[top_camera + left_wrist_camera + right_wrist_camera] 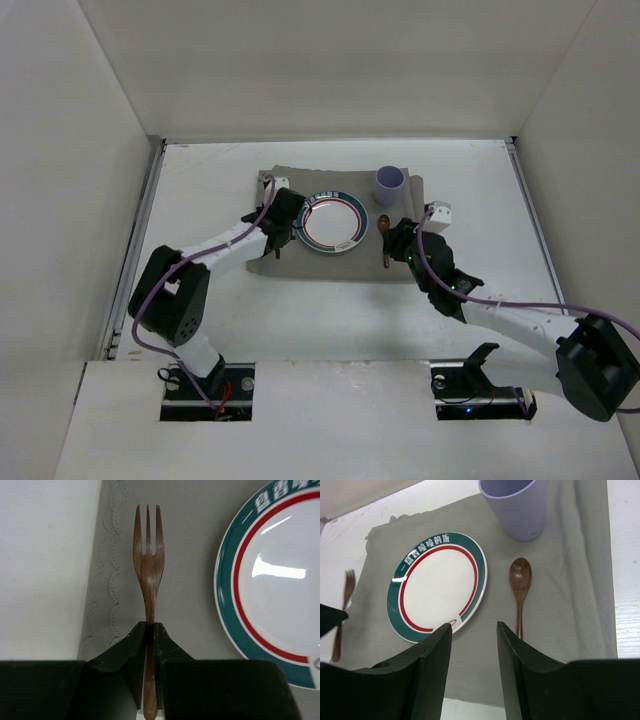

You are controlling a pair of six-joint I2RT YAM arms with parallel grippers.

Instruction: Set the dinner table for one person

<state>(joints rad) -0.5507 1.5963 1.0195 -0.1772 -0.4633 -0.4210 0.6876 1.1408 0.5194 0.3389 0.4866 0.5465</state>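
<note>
Two hands are over the worktop, which spreads under and around both of them, and the left hand is the one your next move depends on; its fingers are pressed together on the handle of the wooden fork, gripping low on the shaft. The fork's long axis runs straight out from that hand, tines away from you, roughly parallel to the grey mat's scalloped edge; I can't tell whether the fork rests on the cloth or sits just above it. On the hand's right side the plate is near the fork but apart from it, with a strip of bare mat between them; on its left side the mat ends close by and plain worktop begins. My judgement is that the release comes next, so you'd want to part the fingers and draw back along the fork's own line, since drifting right would take you towards the plate rim. The right hand has its fingers apart and holds nothing; the spoon lies just ahead of it and slightly to its right, bowl pointing away, with the lilac cup beyond; there's open cloth directly in front of that hand.
</note>
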